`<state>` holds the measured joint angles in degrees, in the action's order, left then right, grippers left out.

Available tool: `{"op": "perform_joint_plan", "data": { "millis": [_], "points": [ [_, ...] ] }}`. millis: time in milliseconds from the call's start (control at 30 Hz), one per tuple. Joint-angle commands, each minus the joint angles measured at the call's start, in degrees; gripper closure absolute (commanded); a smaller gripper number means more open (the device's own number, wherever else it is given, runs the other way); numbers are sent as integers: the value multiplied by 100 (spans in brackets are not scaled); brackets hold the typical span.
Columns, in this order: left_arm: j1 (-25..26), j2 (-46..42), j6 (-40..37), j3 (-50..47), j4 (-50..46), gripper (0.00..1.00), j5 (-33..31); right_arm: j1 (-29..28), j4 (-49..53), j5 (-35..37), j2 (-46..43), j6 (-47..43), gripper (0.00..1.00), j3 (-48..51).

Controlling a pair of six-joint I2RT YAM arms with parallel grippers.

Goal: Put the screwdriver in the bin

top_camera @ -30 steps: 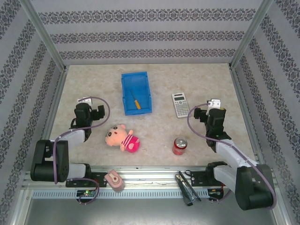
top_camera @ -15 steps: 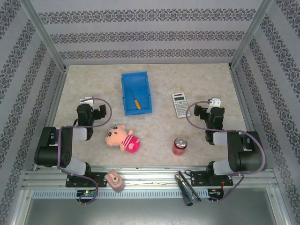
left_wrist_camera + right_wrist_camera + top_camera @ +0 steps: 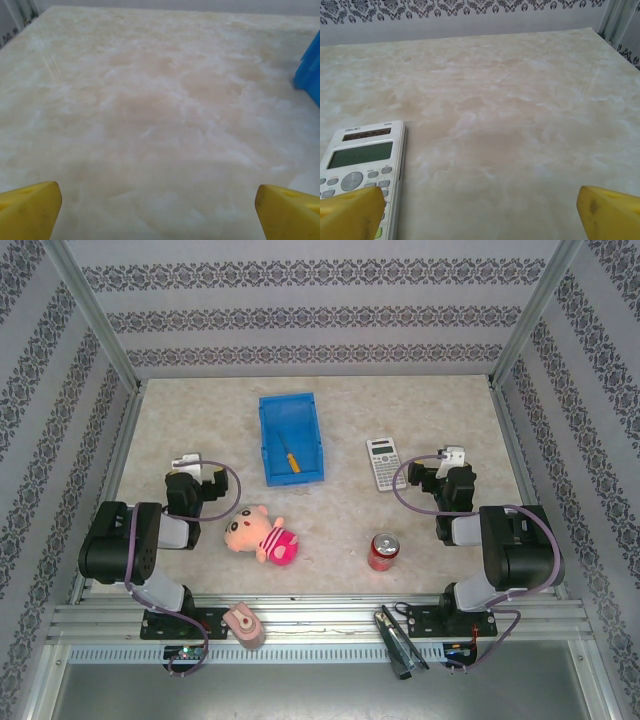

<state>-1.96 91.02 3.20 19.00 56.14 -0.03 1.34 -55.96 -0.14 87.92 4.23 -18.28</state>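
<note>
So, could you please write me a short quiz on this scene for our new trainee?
1. True or false: the screwdriver lies inside the blue bin.
2. Which thing lies closest to the right gripper? A) soda can B) calculator C) plush toy
3. Fill in: the left gripper holds nothing and stands ____.
Key: 1 true; 2 B; 3 open.
</note>
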Motion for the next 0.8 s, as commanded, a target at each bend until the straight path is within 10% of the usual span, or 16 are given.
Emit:
{"op": "perform_joint_plan", "data": {
  "millis": [0,767],
  "points": [
    [10,-23,-141,174,7,1,266,-34,-118,-164,21,-79,2,-105],
    [11,12,-293,323,-216,1,627,-73,35,-201,25,-150,2,-307]
  ]
}}
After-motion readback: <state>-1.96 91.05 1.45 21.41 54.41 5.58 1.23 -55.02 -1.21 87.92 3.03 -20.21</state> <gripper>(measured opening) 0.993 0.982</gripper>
